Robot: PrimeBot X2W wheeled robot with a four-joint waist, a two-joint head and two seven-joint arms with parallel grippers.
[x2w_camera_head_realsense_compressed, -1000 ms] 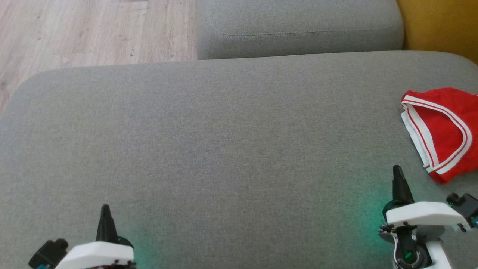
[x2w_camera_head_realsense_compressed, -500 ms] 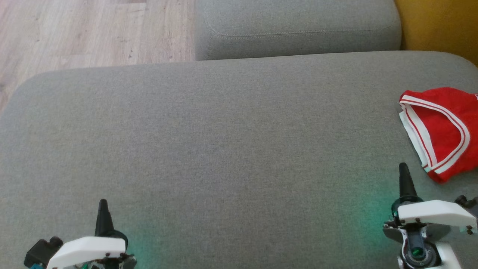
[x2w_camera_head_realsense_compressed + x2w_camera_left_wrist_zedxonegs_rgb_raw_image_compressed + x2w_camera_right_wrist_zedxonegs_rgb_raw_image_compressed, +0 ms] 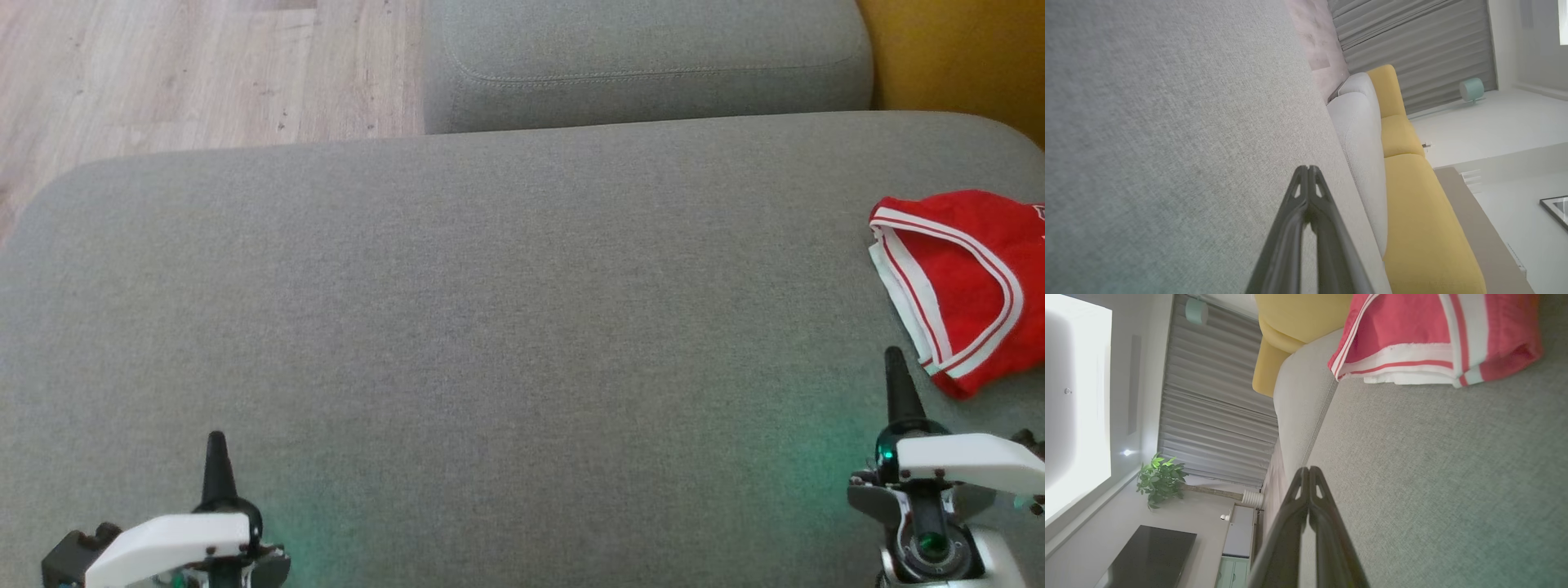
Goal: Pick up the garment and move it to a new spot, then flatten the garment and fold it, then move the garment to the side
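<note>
Lying folded at the cushion (image 3: 490,286) edge, the garment (image 3: 971,286) looks parked aside (job probably done), so left gripper (image 3: 216,438) and right gripper (image 3: 895,354) hover empty, fingers together

Surfaces and finishes, as observed.
Sofa seat (image 3: 490,286): grey woven cloth, matt, with a fine even grain. Garment (image 3: 971,278): red cloth, soft and matt, with white-and-red striped band trim. Floor (image 3: 163,73): pale wood-look planks, low sheen. Fingers (image 3: 1286,241): dark smooth plastic. Gripper shell (image 3: 967,457): white smooth plastic. Yellow cushion (image 3: 1425,228): matt cloth.
</note>
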